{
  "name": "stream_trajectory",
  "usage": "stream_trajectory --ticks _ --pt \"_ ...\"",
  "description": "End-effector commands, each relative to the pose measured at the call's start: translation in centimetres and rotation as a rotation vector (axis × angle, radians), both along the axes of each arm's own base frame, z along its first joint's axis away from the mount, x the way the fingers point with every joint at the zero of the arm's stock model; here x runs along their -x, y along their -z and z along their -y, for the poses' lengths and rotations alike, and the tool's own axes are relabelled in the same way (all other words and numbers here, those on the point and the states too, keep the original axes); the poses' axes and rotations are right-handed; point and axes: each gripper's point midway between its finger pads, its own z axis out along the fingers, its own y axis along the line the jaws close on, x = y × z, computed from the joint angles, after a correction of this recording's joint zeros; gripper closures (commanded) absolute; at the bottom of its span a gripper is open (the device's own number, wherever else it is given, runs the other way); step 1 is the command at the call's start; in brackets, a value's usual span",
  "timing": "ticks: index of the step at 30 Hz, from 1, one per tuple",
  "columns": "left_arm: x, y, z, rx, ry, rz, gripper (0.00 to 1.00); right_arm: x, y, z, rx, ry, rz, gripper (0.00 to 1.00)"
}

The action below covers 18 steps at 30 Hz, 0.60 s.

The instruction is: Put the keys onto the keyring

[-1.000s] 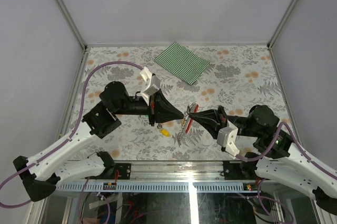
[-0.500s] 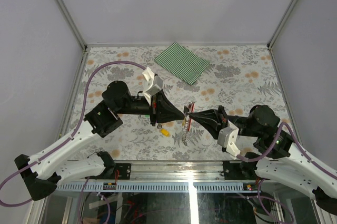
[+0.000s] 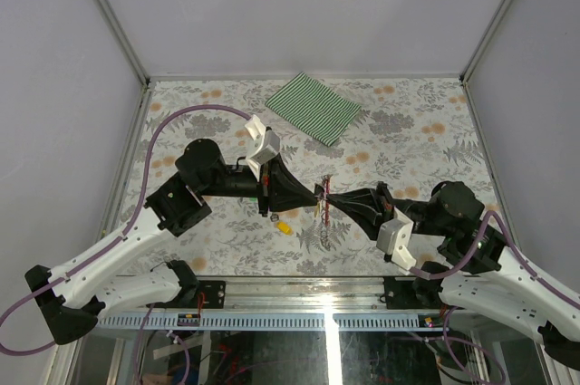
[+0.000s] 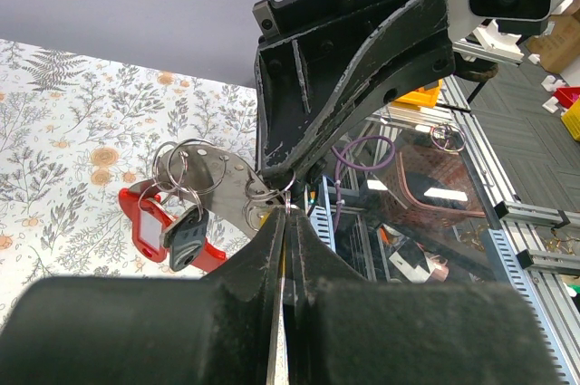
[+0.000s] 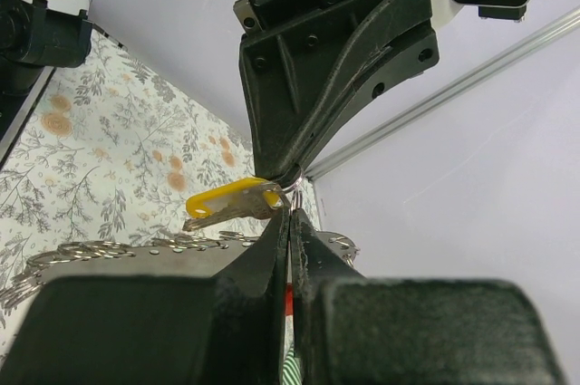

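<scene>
Keyring (image 3: 318, 211) | centre frame, held off surface (image 3: 408, 131) | left claw (image 4: 283, 222) and right claw (image 5: 288, 222) both pinched shut on its ring, yellow key (image 5: 231, 202) dangling there | likely light, springy, slippery wire (grip the ring itself)

You will find the table (image 3: 426, 131) covered in a white print of grey leaves and orange blooms. At its far edge lies a cloth (image 3: 315, 106) striped green and white. The keyring (image 4: 145, 222) is red, with silver rings. The raised key (image 5: 231, 201) has a yellow head, as does the loose key (image 3: 285, 227) toward the near edge. The left gripper (image 4: 283, 222) and the right gripper (image 5: 285, 217) are black, and the cables (image 3: 181, 113) are purple.
</scene>
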Motion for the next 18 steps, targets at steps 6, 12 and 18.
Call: stream_trajectory --ticks 6,12,18 --pt "-0.21 -1.1 0.17 0.043 -0.008 0.036 1.0 1.64 -4.59 0.75 -0.107 -0.051 0.063 1.0" --pt "-0.3 -0.89 0.23 0.036 -0.01 0.031 1.0 1.86 -4.69 0.76 -0.11 -0.062 0.058 1.0" --pt "-0.34 -0.84 0.33 0.034 -0.009 0.029 1.0 2.08 -4.85 0.73 -0.115 -0.074 0.053 1.0"
